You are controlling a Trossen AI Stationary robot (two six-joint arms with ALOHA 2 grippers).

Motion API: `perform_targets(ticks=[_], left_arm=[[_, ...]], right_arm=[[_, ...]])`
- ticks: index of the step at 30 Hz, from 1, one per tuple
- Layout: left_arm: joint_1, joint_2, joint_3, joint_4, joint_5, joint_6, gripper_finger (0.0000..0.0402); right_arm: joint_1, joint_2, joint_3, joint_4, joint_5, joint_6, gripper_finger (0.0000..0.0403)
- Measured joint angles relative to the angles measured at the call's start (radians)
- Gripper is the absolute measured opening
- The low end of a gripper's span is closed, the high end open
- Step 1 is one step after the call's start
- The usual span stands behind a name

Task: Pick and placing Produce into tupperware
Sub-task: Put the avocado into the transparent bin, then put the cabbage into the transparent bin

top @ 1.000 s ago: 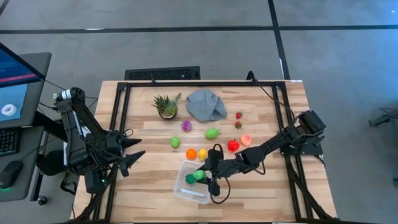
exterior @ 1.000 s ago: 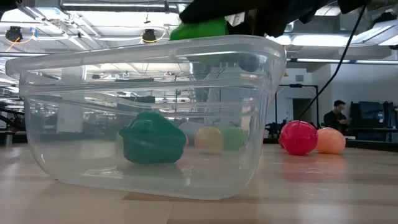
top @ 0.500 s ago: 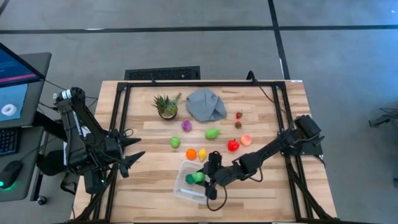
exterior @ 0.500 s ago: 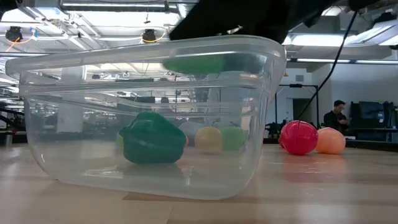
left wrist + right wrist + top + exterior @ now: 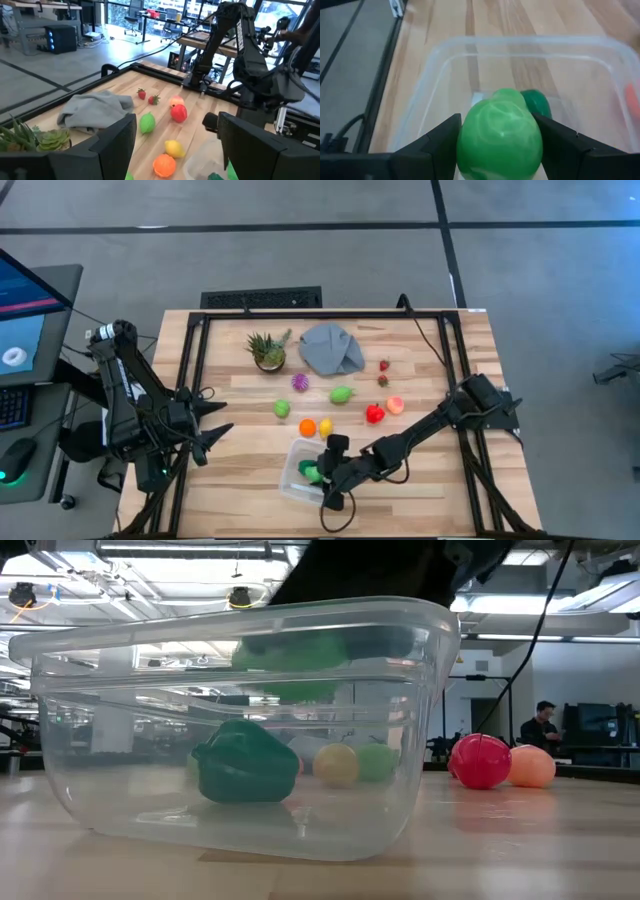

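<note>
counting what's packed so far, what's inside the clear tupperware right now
Lying in the tupperware: one dark green pepper-like toy. The right gripper holds a light green fruit just inside the rim. Nothing else is hidden beneath it.

The tupperware [image 5: 303, 472] sits at the table's [image 5: 440, 490] near edge. One toy vegetable [image 5: 243, 762] lies inside it; another fruit [image 5: 500, 131] hangs above it, between the right gripper's [image 5: 322, 476] fingers. Beyond the tupperware lie scattered produce [image 5: 340, 394], then a potted plant [image 5: 267, 350] and cloth [image 5: 331, 348]. The left gripper [image 5: 218, 430] waits left of it.

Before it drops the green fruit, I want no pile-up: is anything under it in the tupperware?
Mostly no. The right gripper holds the green fruit inside the tupperware; a dark green piece lies just beside it.
</note>
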Motion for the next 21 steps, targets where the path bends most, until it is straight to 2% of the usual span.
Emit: perform_targets(ticks=[6,13,17,21], left_arm=[[0.033,0.000,0.000,-0.001,0.030,0.043,0.0270],[0.060,0.000,0.000,-0.012,0.050,0.064,0.0270],[0.066,0.000,0.000,-0.027,0.057,0.064,0.0270],[0.081,0.000,0.000,-0.026,0.103,0.140,0.0270]], right_arm=[[-0.018,-0.008,0.000,-0.017,-0.023,-0.018,0.0255],[-0.030,-0.007,0.000,-0.026,-0.045,-0.015,0.0295],[-0.030,-0.007,0.000,-0.025,-0.046,-0.015,0.0305],[-0.027,-0.032,-0.001,-0.005,-0.051,-0.015,0.0306]])
